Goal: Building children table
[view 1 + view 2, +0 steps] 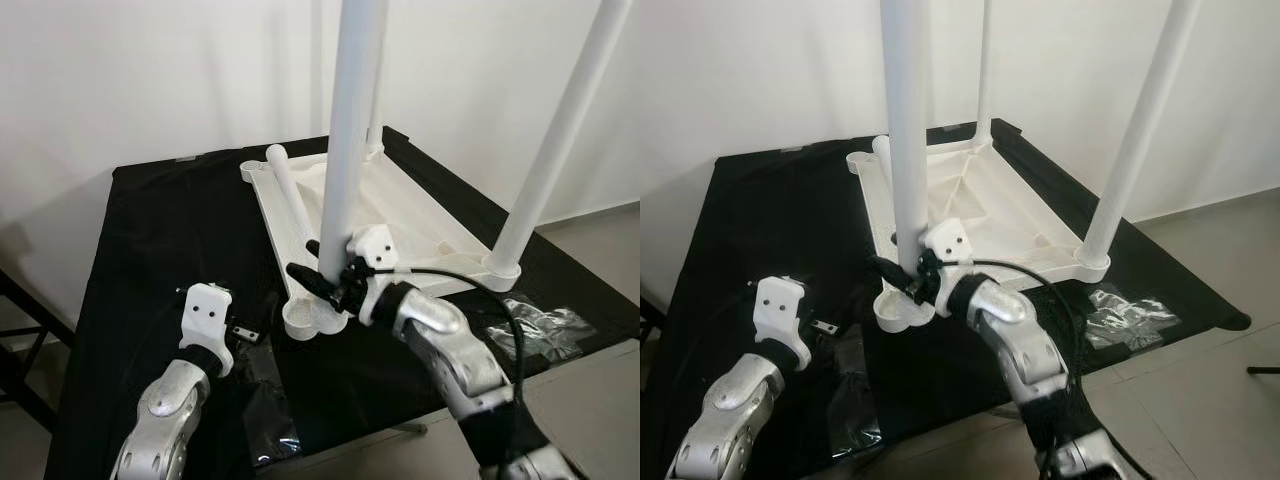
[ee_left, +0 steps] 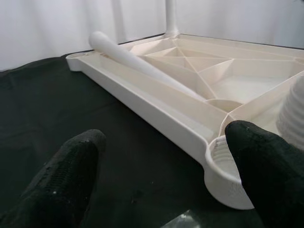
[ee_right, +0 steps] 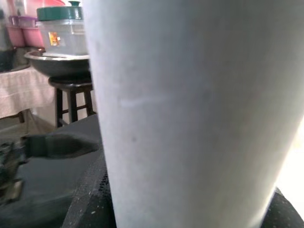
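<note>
An upturned white plastic tabletop (image 1: 425, 215) lies on a black-clothed table (image 1: 160, 240). Two white legs stand upright in its corner sockets: a far one (image 1: 378, 100) and one on the right (image 1: 560, 140). One more leg (image 1: 290, 190) lies loose across the underside. My right gripper (image 1: 325, 275) is shut on a near leg that is out of its socket, and that leg (image 3: 190, 109) looms large in the right wrist view. My left gripper (image 2: 164, 161) is open low over the cloth, just left of the near corner socket (image 2: 223, 166), touching nothing.
Clear plastic bags lie on the cloth at the front right (image 1: 545, 325) and front left (image 1: 270, 420). The table's front edge is close below my arms. A white wall stands behind, and tiled floor (image 1: 600, 240) shows at the right. A stool with a bowl (image 3: 61, 61) stands farther off.
</note>
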Motion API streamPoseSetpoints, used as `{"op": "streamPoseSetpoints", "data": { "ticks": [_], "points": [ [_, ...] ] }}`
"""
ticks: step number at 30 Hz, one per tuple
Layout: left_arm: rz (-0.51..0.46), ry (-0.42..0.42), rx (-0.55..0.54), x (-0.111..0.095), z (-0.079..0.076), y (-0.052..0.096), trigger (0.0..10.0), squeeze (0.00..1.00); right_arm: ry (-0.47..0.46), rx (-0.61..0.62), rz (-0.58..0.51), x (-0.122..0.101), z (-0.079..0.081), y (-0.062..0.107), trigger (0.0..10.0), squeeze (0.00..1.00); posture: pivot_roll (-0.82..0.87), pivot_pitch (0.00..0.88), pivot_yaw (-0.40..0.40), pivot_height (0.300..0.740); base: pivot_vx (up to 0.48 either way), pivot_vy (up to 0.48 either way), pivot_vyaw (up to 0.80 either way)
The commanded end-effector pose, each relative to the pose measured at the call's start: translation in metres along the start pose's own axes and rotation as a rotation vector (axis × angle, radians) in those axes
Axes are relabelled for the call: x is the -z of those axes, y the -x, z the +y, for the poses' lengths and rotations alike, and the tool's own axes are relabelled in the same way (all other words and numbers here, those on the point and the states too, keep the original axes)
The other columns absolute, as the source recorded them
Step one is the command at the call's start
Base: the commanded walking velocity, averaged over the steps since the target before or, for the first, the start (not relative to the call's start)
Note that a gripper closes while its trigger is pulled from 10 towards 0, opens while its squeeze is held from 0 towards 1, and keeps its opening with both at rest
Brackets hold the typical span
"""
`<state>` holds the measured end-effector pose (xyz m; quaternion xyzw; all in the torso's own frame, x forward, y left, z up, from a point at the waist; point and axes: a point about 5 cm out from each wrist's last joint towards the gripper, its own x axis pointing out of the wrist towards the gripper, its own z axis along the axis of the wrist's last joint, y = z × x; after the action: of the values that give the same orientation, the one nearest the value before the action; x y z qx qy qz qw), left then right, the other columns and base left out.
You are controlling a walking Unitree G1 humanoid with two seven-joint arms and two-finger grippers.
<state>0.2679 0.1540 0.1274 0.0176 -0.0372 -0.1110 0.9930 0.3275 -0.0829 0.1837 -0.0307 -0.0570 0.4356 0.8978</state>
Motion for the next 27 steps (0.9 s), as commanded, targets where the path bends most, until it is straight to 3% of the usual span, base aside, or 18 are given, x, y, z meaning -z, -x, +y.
{"op": "streamPoseSetpoints", "data": {
  "ticks": [1,4,6,10,11,16,20,21,27],
  "points": [
    [0.003,0.007,-0.029,-0.002,0.000,0.006,10.0,0.00,0.006,-0.054,-0.031,-0.006,-0.005,-0.005,10.0,0.00,-0.05,0.000,0.004,0.740,0.000,0.000,0.00],
    [0.003,0.007,-0.029,-0.002,0.000,0.006,10.0,0.00,0.006,-0.054,-0.031,-0.006,-0.005,-0.005,10.0,0.00,-0.05,0.000,0.004,0.740,0.000,0.000,0.00],
    [-0.003,-0.006,-0.082,-0.006,-0.001,0.018,10.0,0.00,0.013,-0.192,-0.044,-0.012,-0.003,-0.015,10.0,0.00,-0.02,0.024,-0.011,0.740,0.000,0.000,0.00],
    [-0.005,-0.013,-0.099,-0.008,-0.001,0.022,10.0,0.00,0.016,-0.240,-0.047,-0.014,-0.001,-0.018,10.0,0.00,-0.02,0.024,-0.011,0.740,0.000,0.000,0.00],
    [-0.004,-0.036,-0.116,-0.011,-0.001,0.031,10.0,0.00,0.019,-0.317,-0.049,-0.018,0.004,-0.021,10.0,0.00,0.01,0.109,-0.024,0.740,0.000,0.000,0.00],
    [0.012,-0.057,-0.139,-0.019,0.000,0.047,10.0,0.00,0.040,-0.392,-0.062,-0.031,0.012,-0.035,10.0,0.00,0.05,0.163,-0.030,0.740,0.000,0.000,0.00],
    [0.025,-0.041,-0.145,-0.020,0.000,0.050,10.0,0.00,0.043,-0.420,-0.102,-0.040,0.013,-0.039,10.0,0.00,0.05,0.168,-0.034,0.740,0.000,0.000,0.79],
    [0.030,-0.038,-0.142,-0.021,-0.004,0.052,10.0,0.00,0.054,-0.486,-0.116,-0.047,0.013,-0.038,10.0,0.00,0.04,0.178,-0.040,0.740,0.000,0.000,0.79],
    [0.026,-0.039,-0.147,-0.024,-0.007,0.052,10.0,0.00,0.075,-0.557,-0.107,-0.051,0.008,-0.035,10.0,0.00,0.03,0.173,-0.046,0.740,0.000,0.000,0.79]
  ]
}}
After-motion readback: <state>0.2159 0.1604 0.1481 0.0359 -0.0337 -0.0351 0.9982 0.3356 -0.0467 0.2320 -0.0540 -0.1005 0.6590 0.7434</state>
